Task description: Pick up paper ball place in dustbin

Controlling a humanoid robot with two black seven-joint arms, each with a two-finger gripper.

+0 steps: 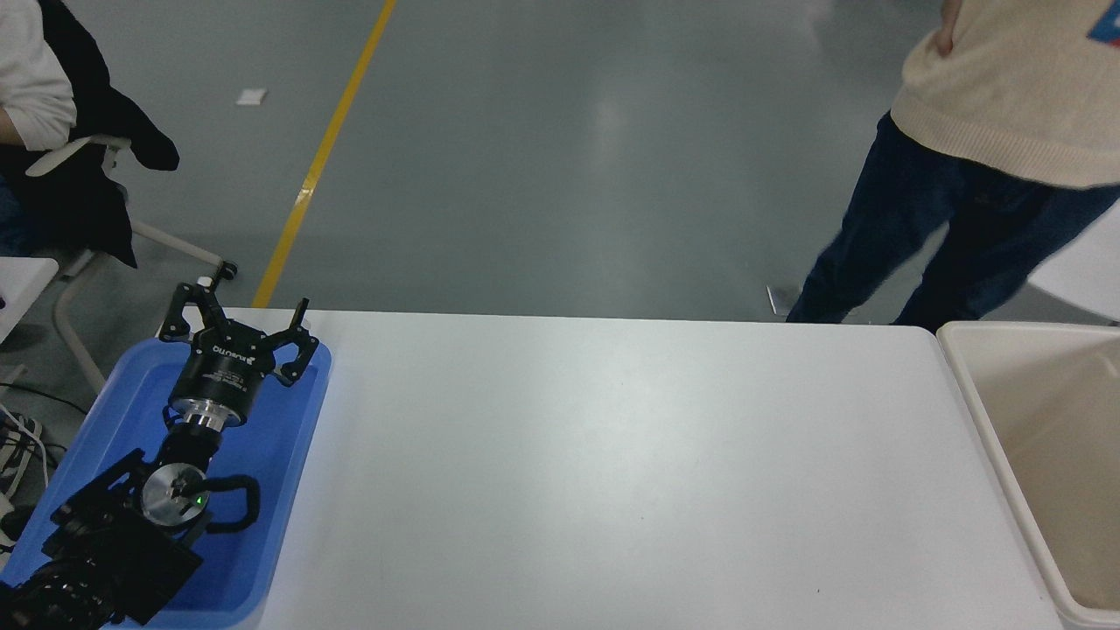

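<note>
jaws wide, left gripper (252, 325) | glossy blue tray (289, 490) | smooth cream dustbin (989, 420)

White "ROBOTIQ" lettering on the left claw (248, 317).

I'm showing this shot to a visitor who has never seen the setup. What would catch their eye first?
Probably the left tool, open, at the end of a black arm over the blue tray at the table's left edge. Next, the cream dustbin at the right edge, and a person standing beyond the white table. No paper ball is in view.
</note>
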